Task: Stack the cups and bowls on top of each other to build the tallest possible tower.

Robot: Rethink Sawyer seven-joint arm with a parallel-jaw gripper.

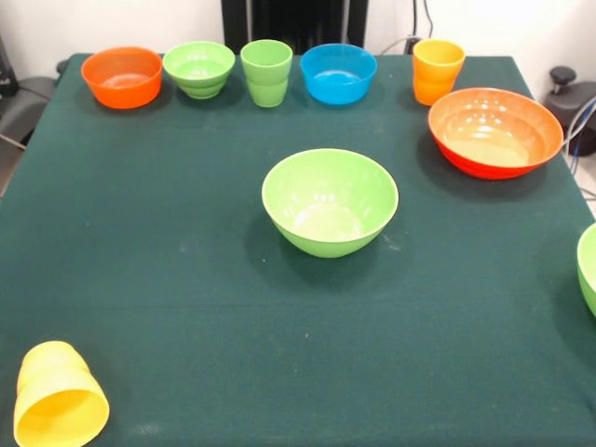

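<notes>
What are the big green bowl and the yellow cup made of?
Both look like plastic. The big green bowl is smooth and glossy, with light glinting inside it. The yellow cup, lying on its side, has the same bright solid color and soft shine.

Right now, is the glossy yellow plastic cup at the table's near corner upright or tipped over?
Tipped over. The glossy yellow plastic cup lies on its side on the dark green tablecloth, its open mouth facing the camera.

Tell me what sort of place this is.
Probably a robot lab bench, not a kitchen: empty glossy plastic bowls like the large light green bowl sit spaced on a dark green cloth-covered table, with loose cables and a black machine base behind it.
</notes>
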